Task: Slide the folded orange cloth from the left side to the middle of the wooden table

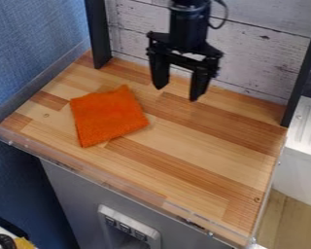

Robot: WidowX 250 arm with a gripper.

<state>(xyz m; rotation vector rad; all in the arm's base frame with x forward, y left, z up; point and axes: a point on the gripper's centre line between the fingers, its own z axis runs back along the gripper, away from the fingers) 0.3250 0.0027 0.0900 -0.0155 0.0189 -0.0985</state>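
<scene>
A light and reddish-brown wooden tabletop (184, 151) spreads across the middle, with a textured blue wall (28, 44) along its left side and a wall of whitewashed planks (262, 58) behind it. Below the front edge stands a grey panel (80, 194); to the right is a white unit with a ribbed top (307, 126). The black gripper (178, 94) hangs from the top of the view, pointing down over the rear part of the wood, its two jaws spread well apart with wood and planks visible between them. The orange cloth (108, 116) is the thing nearest to it, lying flat on the left half of the tabletop, in front of the gripper and to the viewer's left, apart from it; one corner points toward the back. Two dark posts (98, 39) rise at the rear corners, and a clear rim (47, 154) runs along the front edge. Smallest is a round mark (257, 200) near the right front corner, which looks like a screw head, though it is too small to be certain.
</scene>
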